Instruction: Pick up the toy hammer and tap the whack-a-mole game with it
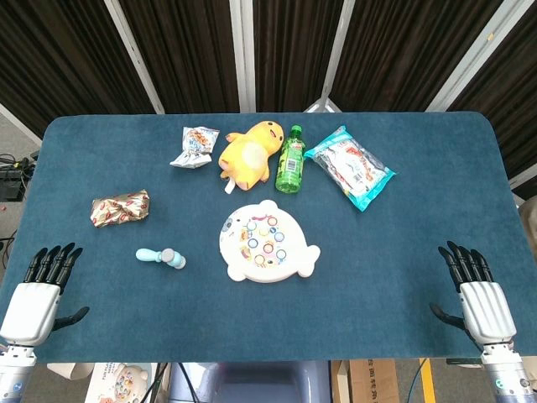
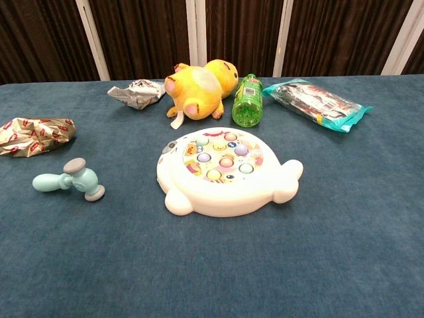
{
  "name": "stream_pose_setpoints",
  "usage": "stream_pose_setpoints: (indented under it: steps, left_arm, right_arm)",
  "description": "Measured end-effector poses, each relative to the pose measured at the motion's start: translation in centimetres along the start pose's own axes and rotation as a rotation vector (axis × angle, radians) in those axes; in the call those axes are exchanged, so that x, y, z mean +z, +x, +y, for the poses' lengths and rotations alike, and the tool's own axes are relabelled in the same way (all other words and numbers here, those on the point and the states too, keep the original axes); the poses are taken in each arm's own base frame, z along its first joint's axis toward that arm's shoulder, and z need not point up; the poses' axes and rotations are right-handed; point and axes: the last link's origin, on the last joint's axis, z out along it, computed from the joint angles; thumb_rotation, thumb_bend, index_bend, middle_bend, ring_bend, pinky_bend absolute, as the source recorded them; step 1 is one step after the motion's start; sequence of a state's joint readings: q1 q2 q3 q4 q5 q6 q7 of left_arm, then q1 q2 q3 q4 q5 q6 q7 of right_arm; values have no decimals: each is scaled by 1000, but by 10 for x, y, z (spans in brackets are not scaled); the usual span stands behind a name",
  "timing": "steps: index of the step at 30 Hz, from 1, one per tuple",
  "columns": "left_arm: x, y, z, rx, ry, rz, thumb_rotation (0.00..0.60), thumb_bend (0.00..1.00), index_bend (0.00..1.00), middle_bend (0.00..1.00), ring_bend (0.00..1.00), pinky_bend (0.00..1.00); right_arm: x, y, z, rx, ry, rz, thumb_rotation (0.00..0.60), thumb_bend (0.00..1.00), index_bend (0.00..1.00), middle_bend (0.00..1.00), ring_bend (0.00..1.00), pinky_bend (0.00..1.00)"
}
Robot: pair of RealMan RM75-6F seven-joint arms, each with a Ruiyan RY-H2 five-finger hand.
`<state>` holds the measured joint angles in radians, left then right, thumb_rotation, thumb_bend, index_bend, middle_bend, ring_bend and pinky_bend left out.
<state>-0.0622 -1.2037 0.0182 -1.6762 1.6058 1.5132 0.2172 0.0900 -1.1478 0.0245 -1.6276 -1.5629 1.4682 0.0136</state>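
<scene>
Pale blue plastic toy hammer (image 1: 161,257) is lying untouched left of the white seal-shaped whack-a-mole game (image 1: 267,242), mid-table. Left hand (image 1: 38,294) and right hand (image 1: 478,295) are hovering above the near corners, fingers apart, holding nothing, awaiting pickup.

Plush toy (image 1: 249,154), green bottle (image 1: 290,159), snack packets (image 1: 349,167)

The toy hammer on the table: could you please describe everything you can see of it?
The toy hammer is small, of smooth pale blue plastic as it looks, with a short rounded handle and a cross head capped in grey at both ends. It lies on its side on the blue table, handle pointing left, left of the whack-a-mole game and in front of a crumpled foil packet. Only the table touches it; neither hand is near.
</scene>
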Motion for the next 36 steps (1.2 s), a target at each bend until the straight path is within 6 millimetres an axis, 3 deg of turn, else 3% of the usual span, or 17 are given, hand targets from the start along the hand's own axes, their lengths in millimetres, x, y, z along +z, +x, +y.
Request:
stream_pose_setpoints:
  steps: [22,30,32,36]
  left_arm:
    - [4,-1,0,9,-9,-14,600,59,0,0,0,0]
    - [24,9,9,17,-41,-36,600,85,0,0,0,3]
    - [32,11,14,28,-63,-51,600,103,30,0,0,12]
    - [55,12,25,50,-104,-94,600,155,198,14,0,46]
  right_arm:
    - [0,-1,1,-5,-8,-6,600,222,0,0,0,0]
    - [0,-2,0,-3,-5,-14,600,221,0,0,0,0]
    - [1,-2,0,2,-7,-15,600,222,0,0,0,0]
    - [1,-2,0,4,-11,-23,600,221,0,0,0,0]
